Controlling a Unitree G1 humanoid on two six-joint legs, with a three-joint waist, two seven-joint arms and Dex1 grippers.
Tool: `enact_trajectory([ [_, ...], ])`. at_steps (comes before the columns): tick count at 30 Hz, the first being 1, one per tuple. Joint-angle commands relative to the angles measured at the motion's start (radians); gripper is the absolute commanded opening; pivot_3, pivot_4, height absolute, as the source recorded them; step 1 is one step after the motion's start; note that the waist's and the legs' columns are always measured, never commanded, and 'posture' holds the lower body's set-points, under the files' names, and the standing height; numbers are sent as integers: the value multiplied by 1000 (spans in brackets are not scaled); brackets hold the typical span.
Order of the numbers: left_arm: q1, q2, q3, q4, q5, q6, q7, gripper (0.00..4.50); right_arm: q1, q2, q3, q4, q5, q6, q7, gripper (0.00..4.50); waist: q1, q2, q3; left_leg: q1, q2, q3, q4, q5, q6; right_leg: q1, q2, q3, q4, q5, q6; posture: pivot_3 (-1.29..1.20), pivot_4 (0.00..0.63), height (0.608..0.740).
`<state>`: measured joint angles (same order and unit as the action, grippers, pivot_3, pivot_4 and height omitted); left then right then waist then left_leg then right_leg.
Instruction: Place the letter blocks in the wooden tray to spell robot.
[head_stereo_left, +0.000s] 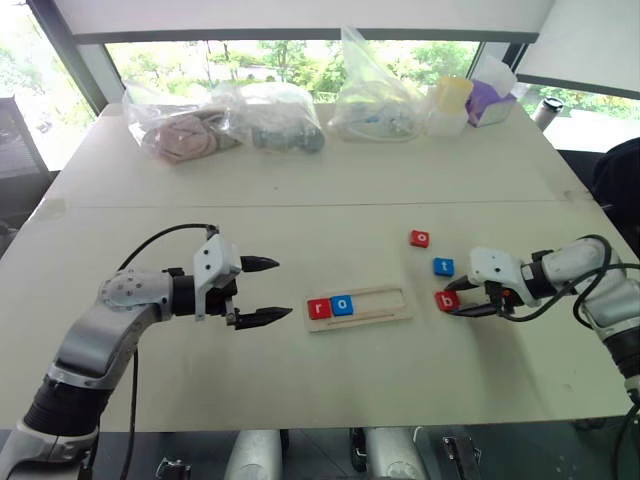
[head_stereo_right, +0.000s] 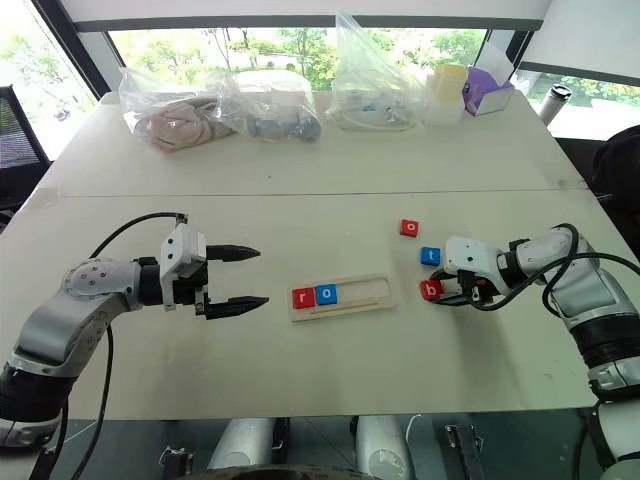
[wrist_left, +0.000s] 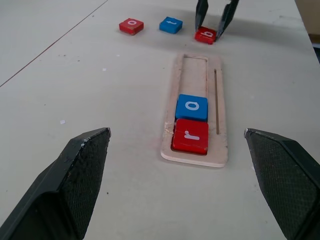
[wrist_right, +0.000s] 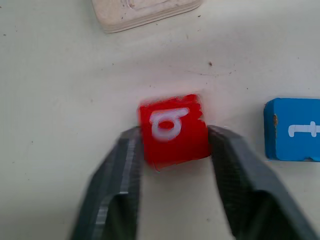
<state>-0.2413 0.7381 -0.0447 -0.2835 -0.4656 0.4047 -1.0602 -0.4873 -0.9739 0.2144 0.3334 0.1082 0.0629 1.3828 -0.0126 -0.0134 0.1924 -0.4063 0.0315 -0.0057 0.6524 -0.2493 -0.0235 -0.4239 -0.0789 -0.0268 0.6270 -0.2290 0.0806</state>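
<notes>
Right gripper (wrist_right: 172, 145) pinches the red b block (wrist_right: 173, 129), one finger on each side of it; block sits on the surface (head_stereo_left: 300, 380), edges blurred in the right wrist view. Blue t block (head_stereo_left: 443, 267) lies just beside that gripper, on its far side as the head views show it, apart from the b. Red o block (head_stereo_left: 420, 238) is further out past the t, also loose on the surface. The three form a short line running away from the right gripper.

Tray (head_stereo_left: 385, 309) lies flat between the two grippers, long axis running from one to the other. Its near end shows in the right wrist view just ahead of the b, not touching. Red r block (head_stereo_left: 319, 308) fills the slot at the end nearest the left gripper; blue o block (head_stereo_left: 342, 305) sits touching it in the next slot. The rest of the tray slot is bare wood.

Left gripper (head_stereo_left: 262, 291) is spread wide, holding nothing, hovering just off the r end of the tray and pointing along it toward the right gripper. In the left wrist view the tray runs straight out between its fingers (wrist_left: 75, 170).

Clear plastic bags (head_stereo_left: 270, 115) and a purple box (head_stereo_left: 490, 100) sit at the far edge of the surface, well apart from both grippers.
</notes>
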Motion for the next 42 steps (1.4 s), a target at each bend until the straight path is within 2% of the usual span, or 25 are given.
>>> enact_trajectory([
  [1, -8, 4, 22, -23, -3, -9, 3, 4500, -11, 11, -30, -67, 12, 35, -11, 1128, -1, 0, 0, 0, 0, 0, 0, 0, 0, 0, 0, 0, 1, 0, 0, 0, 150, 740],
  [7, 11, 37, -1, -48, 5, -24, -52, 4500, -93, 26, -13, -244, 45, 126, 49, 1128, -3, 1, 0, 0, 0, 0, -1, 0, 0, -3, 1, 1, 4, 0, 0, 0, 150, 740],
  [11, 9, 47, 1, -45, 8, -33, -70, 4500, -154, 100, 59, -302, 25, 178, 66, 1128, 0, 1, 0, 0, 0, 0, -1, 0, 0, -3, 1, 1, 3, 0, 0, 0, 150, 740],
  [19, 19, 35, 0, -53, 25, -46, -52, 4500, -192, 189, 162, -268, -49, 194, 55, 1128, 3, 1, 0, -2, 0, 0, 0, 0, -1, -3, 0, 1, 2, 0, 0, 0, 150, 740],
  [26, 64, 34, 4, -103, 27, -40, -17, 4500, -201, 234, 174, -276, -56, 214, 54, 1128, 1, 1, 0, -1, 0, -1, -1, 0, -1, -3, 1, 1, 4, 0, 0, 0, 150, 740],
  [42, 38, 31, 1, -129, 6, 2, 12, 4500, -200, 285, 186, -259, -88, 186, 13, 1128, 1, 1, 0, -1, 0, -1, -1, 1, -1, -3, 1, 1, 4, 0, 1, 0, 150, 740],
])
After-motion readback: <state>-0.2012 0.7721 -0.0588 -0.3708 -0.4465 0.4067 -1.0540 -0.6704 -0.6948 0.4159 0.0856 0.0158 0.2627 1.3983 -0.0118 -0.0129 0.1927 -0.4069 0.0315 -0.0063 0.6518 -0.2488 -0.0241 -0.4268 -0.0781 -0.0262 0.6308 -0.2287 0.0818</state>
